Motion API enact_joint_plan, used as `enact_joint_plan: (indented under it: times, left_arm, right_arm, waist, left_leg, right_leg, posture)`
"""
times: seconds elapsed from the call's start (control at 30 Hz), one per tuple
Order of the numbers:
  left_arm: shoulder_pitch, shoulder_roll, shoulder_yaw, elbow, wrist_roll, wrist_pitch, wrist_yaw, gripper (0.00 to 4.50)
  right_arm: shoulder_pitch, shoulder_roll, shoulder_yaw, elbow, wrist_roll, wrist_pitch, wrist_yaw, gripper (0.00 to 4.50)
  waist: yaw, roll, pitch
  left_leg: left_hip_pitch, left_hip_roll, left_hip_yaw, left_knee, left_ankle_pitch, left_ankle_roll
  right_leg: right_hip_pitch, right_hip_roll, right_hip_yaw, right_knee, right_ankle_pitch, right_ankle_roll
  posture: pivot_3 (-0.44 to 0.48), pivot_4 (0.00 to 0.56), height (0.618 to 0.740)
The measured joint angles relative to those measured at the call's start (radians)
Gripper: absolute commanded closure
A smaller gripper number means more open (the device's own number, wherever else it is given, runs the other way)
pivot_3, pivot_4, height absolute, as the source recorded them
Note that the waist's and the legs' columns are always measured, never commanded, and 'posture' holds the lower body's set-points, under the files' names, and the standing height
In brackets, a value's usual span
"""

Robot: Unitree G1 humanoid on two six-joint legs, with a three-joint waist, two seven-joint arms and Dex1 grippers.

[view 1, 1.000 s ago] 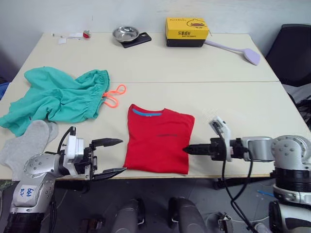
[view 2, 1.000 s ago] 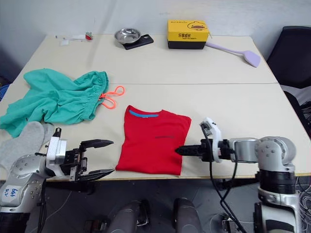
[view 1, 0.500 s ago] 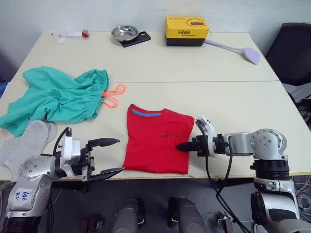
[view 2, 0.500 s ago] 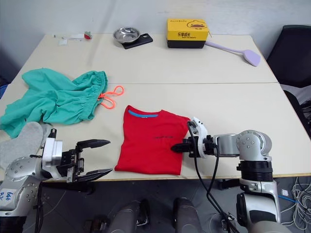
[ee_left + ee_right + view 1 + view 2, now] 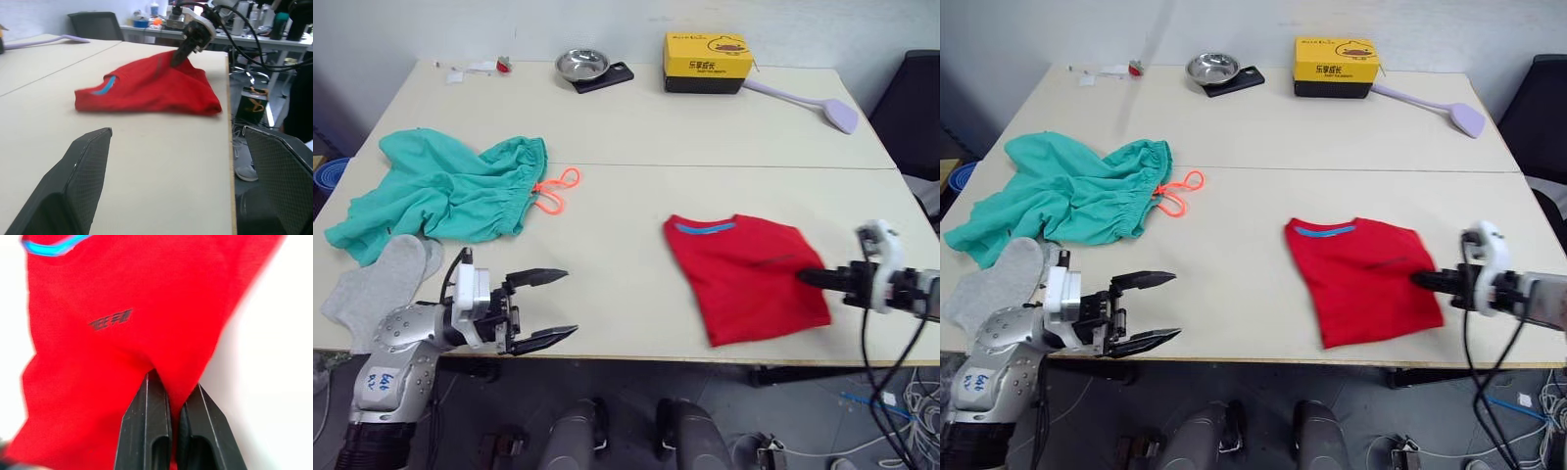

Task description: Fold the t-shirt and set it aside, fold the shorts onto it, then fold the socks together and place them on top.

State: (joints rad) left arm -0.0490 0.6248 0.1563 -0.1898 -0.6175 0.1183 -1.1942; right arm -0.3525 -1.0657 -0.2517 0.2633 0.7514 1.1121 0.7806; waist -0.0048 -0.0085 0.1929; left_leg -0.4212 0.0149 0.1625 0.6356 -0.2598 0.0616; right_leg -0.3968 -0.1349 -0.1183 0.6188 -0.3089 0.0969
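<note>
The right tool [image 5: 1422,281], clenched on the folded t-shirt [image 5: 1361,276], is dragging it from the front edge's middle toward the worktop's [image 5: 1332,137] front right corner (setting aside underway); the left tool [image 5: 1157,307] is hovering released.

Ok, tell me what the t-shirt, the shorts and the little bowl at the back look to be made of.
The t-shirt: soft matte knit cloth, likely cotton; it drapes and creases where the right gripper pinches it. The shorts: similar matte fabric, bunched in folds, with a gathered waistband. The bowl: metal, probably stainless steel, judging by its shiny grey reflective surface.
</note>
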Motion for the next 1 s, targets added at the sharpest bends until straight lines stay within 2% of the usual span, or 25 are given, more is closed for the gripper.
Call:
enact_joint_plan:
  times: [0.1, 0.3, 0.53, 0.57, 0.6, 0.67, 0.77, 0.87, 0.97, 1.0]
  left_arm:
    - [-0.031, -0.007, -0.015, 0.026, 0.002, -0.002, -0.007, 0.00]
    - [-0.076, -0.007, -0.018, 0.064, 0.007, -0.011, -0.021, 0.00]
    - [-0.085, -0.007, -0.017, 0.085, 0.014, -0.012, -0.026, 0.00]
    - [-0.085, -0.007, -0.017, 0.085, 0.015, -0.012, -0.028, 0.00]
    - [-0.085, -0.007, -0.017, 0.085, 0.015, -0.012, -0.030, 0.00]
    - [-0.083, -0.007, -0.017, 0.085, 0.015, -0.012, -0.031, 0.00]
    - [-0.076, -0.006, -0.017, 0.085, 0.016, -0.012, -0.032, 0.00]
    - [-0.084, 0.014, -0.008, 0.110, 0.023, -0.012, -0.032, 0.00]
    - [-0.126, 0.034, 0.022, 0.172, 0.030, -0.009, -0.030, 0.00]
    - [-0.147, 0.044, 0.026, 0.188, 0.030, -0.006, -0.029, 0.00]
  right_arm:
    - [-0.028, -0.063, 0.060, 0.150, -0.127, -0.154, 0.105, 4.46]
    - [-0.138, -0.070, 0.167, 0.389, -0.326, -0.371, 0.212, 4.46]
    - [-0.216, -0.061, 0.186, 0.516, -0.420, -0.445, 0.278, 4.46]
    - [-0.220, -0.060, 0.186, 0.523, -0.421, -0.435, 0.279, 4.10]
    - [-0.221, -0.060, 0.185, 0.524, -0.420, -0.424, 0.280, 3.97]
    - [-0.214, -0.060, 0.163, 0.517, -0.417, -0.403, 0.287, 3.41]
    - [-0.152, -0.072, 0.129, 0.469, -0.409, -0.395, 0.321, 2.36]
    - [-0.052, -0.129, 0.100, 0.409, -0.413, -0.469, 0.374, 1.26]
    - [0.022, -0.160, 0.000, 0.291, -0.410, -0.566, 0.393, 0.24]
    - [0.048, -0.159, -0.042, 0.231, -0.398, -0.593, 0.394, 0.03]
  waist:
    - [-0.004, 0.000, 0.000]
    - [-0.020, 0.002, 0.001]
    - [-0.023, 0.003, 0.002]
    - [-0.023, 0.003, 0.002]
    - [-0.023, 0.003, 0.002]
    - [-0.022, 0.004, 0.002]
    - [-0.021, 0.004, 0.002]
    - [-0.019, 0.008, 0.004]
    - [-0.023, 0.010, 0.004]
    - [-0.025, 0.010, 0.004]
  left_leg:
    - [0.001, 0.001, 0.000, 0.000, 0.000, -0.001]
    - [0.000, 0.001, 0.000, 0.000, 0.001, -0.002]
    - [0.000, 0.001, 0.000, 0.001, 0.001, -0.002]
    - [0.000, 0.001, 0.000, 0.001, 0.000, -0.003]
    - [0.000, 0.001, 0.000, 0.001, 0.000, -0.003]
    - [0.000, 0.001, -0.001, 0.001, 0.000, -0.003]
    - [0.000, 0.001, -0.001, 0.001, 0.000, -0.003]
    - [0.000, 0.000, -0.001, 0.001, 0.000, -0.003]
    - [0.001, 0.001, 0.000, 0.001, 0.000, -0.003]
    - [0.001, 0.001, -0.001, 0.001, 0.000, -0.003]
  right_leg:
    - [0.000, 0.000, 0.001, 0.000, 0.001, 0.000]
    - [-0.001, 0.000, 0.000, 0.001, 0.001, -0.001]
    - [-0.001, 0.000, 0.000, 0.001, 0.001, -0.001]
    - [-0.001, 0.000, 0.000, 0.001, 0.001, -0.001]
    - [-0.001, -0.001, 0.000, 0.001, 0.001, -0.001]
    - [-0.001, -0.001, 0.000, 0.001, 0.001, -0.001]
    - [-0.001, -0.001, 0.000, 0.001, 0.001, -0.001]
    - [-0.001, -0.001, 0.000, 0.001, 0.001, -0.001]
    - [-0.001, -0.001, 0.000, 0.002, 0.001, -0.001]
    - [0.000, 0.000, 0.000, 0.003, 0.001, -0.001]
  posture:
    - [0.000, 0.150, 0.740]
    - [0.000, 0.150, 0.740]
    - [0.000, 0.150, 0.740]
    - [0.000, 0.150, 0.740]
    - [0.000, 0.150, 0.740]
    - [0.000, 0.150, 0.740]
    - [0.000, 0.150, 0.740]
    - [0.000, 0.150, 0.740]
    - [0.000, 0.150, 0.740]
    - [0.000, 0.150, 0.740]
